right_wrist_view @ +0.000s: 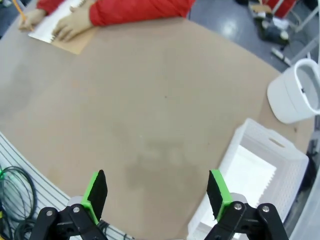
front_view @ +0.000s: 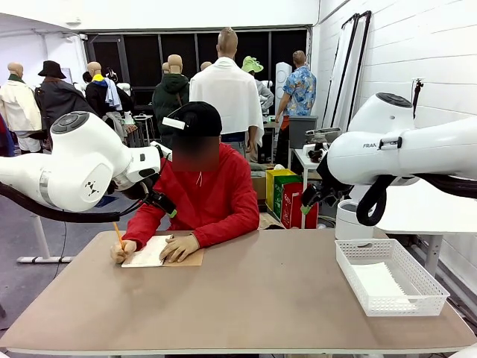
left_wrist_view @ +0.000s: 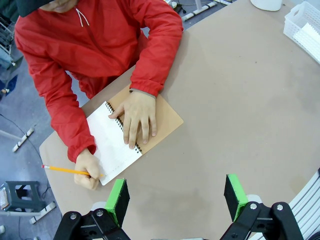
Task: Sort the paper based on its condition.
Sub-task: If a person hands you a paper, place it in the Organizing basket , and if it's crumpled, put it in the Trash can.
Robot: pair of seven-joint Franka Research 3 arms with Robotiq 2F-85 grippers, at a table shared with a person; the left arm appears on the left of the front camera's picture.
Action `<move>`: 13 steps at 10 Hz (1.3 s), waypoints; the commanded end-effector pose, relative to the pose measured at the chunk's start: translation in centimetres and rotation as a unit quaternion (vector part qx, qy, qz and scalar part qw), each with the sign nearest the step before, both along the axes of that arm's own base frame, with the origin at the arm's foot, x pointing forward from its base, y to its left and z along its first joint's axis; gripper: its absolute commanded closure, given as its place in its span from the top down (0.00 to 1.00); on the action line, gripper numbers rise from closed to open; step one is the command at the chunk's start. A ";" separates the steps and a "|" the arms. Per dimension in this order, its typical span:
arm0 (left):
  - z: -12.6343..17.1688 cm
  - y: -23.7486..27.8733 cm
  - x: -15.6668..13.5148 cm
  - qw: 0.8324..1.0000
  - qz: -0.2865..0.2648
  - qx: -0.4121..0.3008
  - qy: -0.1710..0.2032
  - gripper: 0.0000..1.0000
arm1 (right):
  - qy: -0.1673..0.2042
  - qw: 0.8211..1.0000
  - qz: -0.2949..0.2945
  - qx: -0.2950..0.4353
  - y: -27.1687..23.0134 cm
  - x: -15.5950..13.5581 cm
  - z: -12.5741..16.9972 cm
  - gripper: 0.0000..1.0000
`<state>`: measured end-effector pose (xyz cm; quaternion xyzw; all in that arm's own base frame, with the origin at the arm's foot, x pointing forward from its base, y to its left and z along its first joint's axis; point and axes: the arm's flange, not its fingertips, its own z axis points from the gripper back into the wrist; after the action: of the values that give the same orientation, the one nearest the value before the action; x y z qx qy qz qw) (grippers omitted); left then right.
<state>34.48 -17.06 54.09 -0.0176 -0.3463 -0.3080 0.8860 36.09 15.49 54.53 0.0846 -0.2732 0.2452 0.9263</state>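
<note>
A flat white sheet of paper (front_view: 380,283) (right_wrist_view: 247,172) lies in the white mesh tray (front_view: 428,287) (right_wrist_view: 280,150) at the table's right. At the far left a person in a red top writes with a pencil (left_wrist_view: 67,170) on the open page (left_wrist_view: 112,145) of a spiral notebook (front_view: 153,252), the other hand flat on it. My left gripper (left_wrist_view: 176,197) hangs open high above the table beside the notebook, nothing between its green pads. My right gripper (right_wrist_view: 156,191) is open too, above the bare table left of the tray. Both arms are raised at the table's sides.
A white bucket (right_wrist_view: 295,92) (front_view: 350,220) stands on the table beyond the tray. The notebook's brown cover (left_wrist_view: 162,117) sticks out under the person's hand. The brown tabletop (front_view: 253,298) is bare between notebook and tray.
</note>
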 end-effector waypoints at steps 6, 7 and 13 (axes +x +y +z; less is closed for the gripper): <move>-0.1 0.1 0.0 1.000 0.000 -0.002 0.002 1.00 | -0.029 0.999 0.041 0.000 0.4 -0.3 -0.4 1.00; -0.1 0.1 0.0 1.000 0.000 -0.002 0.002 1.00 | -0.029 0.999 0.041 0.000 0.4 -0.3 -0.4 1.00; -0.1 0.1 0.0 1.000 0.000 -0.002 0.002 1.00 | -0.029 0.999 0.041 0.000 0.4 -0.3 -0.4 1.00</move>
<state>34.48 -17.06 54.09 -0.0176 -0.3463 -0.3080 0.8860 35.76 15.93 54.22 0.0879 -0.2967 0.2861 0.9069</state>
